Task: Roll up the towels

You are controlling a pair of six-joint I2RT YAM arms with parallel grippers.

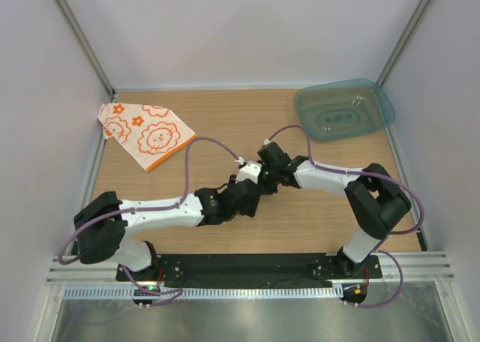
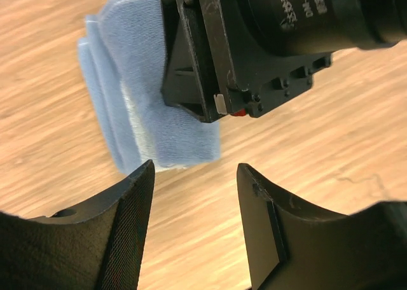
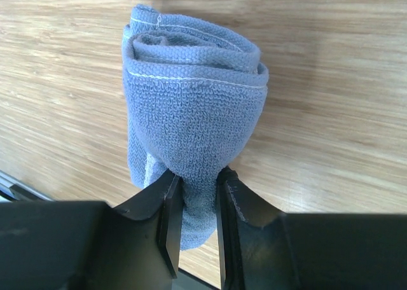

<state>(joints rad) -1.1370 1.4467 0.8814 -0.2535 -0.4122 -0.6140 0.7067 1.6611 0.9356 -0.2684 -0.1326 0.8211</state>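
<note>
The light blue towel (image 3: 191, 93) lies rolled up on the wooden table. My right gripper (image 3: 197, 191) is shut on its near end. In the left wrist view the blue towel (image 2: 130, 105) lies just beyond my left gripper (image 2: 194, 198), which is open and empty, a little short of the roll. The right gripper's body (image 2: 254, 42) sits on top of the towel. In the top view both grippers, left (image 1: 253, 186) and right (image 1: 268, 177), meet at the table's middle and hide the blue towel. The white towel with orange prints (image 1: 146, 134) lies flat, folded to a triangle, at the far left.
A translucent teal tray (image 1: 343, 109) stands at the far right corner. White walls with metal posts enclose the table on three sides. Purple cables loop over both arms.
</note>
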